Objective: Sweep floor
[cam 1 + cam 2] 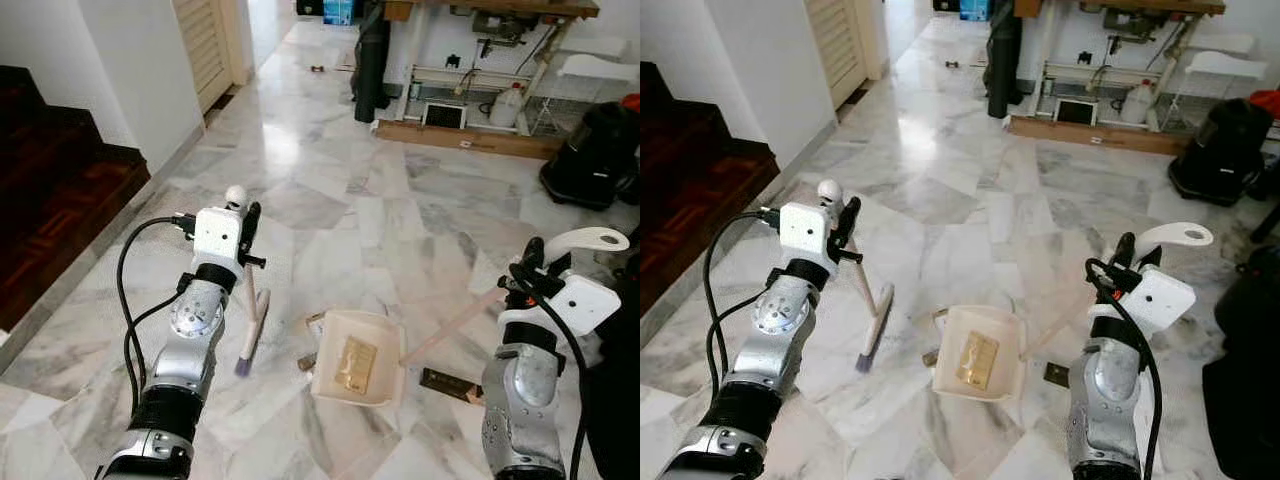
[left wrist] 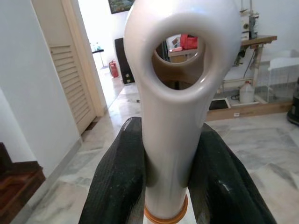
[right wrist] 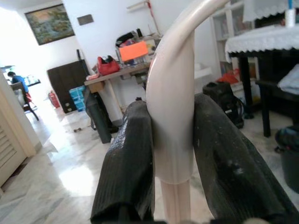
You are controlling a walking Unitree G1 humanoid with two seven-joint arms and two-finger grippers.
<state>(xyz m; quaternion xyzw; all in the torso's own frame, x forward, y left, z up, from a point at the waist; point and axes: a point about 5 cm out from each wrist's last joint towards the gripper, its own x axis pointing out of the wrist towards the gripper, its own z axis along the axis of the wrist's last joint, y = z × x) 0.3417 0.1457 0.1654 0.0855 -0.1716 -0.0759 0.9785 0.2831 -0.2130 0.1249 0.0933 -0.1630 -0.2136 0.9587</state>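
Left hand (image 1: 244, 222): pinching the top of the broom handle; in the left wrist view both black fingers (image 2: 117, 186) press the white looped grip from either side.
Broom (image 1: 249, 330): long-handled, handle tilted, purple-tipped bristles touching the marble floor (image 1: 330, 210) just left of the dustpan.
Right hand (image 1: 532, 262): pinching the dustpan handle (image 3: 172, 116) below its curved white top; fingers tight on both sides in the right wrist view.
Dustpan (image 1: 358, 370): cream tray flat on the floor between the two arms, mouth facing the broom; a yellowish wrapper (image 1: 355, 364) already lies inside.
Still loose: a small brown scrap (image 1: 306, 361) touching the tray's left lip, a dark flat piece (image 1: 450, 385) behind the tray on the right side.
Progress (my read): partly done, some rubbish in, some out.
Risk 1: dark piece sits behind the tray, beside the long handle. Broom can't reach w/o moving the tray, so it prob. gets missed.
Risk 2: lifting or tilting the tray to reposition could tip the wrapper back out.
Risk 3: hard stroke pushes the tray away, or sends the brown scrap under the lip rather than over it.
Risk 4: both grips are high on smooth handles. Handle could twist in the fingers and the bristles lose floor contact.
Risk 5: polished marble, light scraps may skid past the tray mouth.
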